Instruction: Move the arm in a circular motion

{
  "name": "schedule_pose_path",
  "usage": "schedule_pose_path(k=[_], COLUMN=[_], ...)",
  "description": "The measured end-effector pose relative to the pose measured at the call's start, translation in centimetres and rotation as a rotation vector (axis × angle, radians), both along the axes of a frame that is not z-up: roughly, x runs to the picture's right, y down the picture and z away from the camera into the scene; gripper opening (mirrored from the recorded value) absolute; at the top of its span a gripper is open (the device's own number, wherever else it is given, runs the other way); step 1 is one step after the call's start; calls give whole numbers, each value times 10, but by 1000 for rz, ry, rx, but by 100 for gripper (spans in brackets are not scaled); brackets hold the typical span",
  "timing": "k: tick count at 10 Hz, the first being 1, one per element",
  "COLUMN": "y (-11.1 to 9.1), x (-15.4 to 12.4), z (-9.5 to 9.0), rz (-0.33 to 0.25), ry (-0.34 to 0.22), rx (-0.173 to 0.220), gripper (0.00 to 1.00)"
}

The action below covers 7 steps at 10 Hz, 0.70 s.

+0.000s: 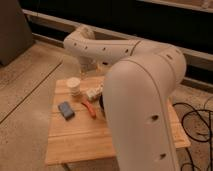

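Observation:
The arm (pixel 142 100) is a thick cream-white tube with rows of small dark holes. It fills the right foreground, rises, and runs left to a rounded elbow (pixel 80 39) at the upper left. From there a short segment drops toward the far side of a small wooden table (pixel 75 145). The gripper (pixel 91 70) is at the lower end of that segment, above the table's far edge and partly behind the arm. It holds nothing that I can see.
On the table are a white cup (pixel 74 86), a blue sponge (pixel 66 110), an orange-red tool (pixel 89 107), a white packet (pixel 94 92) and a dark bowl (pixel 103 102) mostly hidden by the arm. Black cables (pixel 200 122) lie on the floor at right. A dark panel (pixel 12 30) stands at left.

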<state>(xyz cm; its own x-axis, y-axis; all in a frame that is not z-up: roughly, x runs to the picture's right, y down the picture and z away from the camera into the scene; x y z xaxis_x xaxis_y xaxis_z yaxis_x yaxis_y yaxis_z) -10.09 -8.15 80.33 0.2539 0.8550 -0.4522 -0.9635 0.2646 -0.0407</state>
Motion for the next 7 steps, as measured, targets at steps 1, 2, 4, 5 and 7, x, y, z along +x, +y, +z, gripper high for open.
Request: schedule_pose_path(k=[1,2,4,5,7], y=[-3,1,15,24,41], x=[-28,-57,-114,-138,-182], z=[5,8,9,4,-13], rz=[-37,-82,-160,-200,-269], ry=[-35,-69,-143,-176,-253], rx=[0,-9,-27,-32,-26], gripper=[65,65,65,65,65])
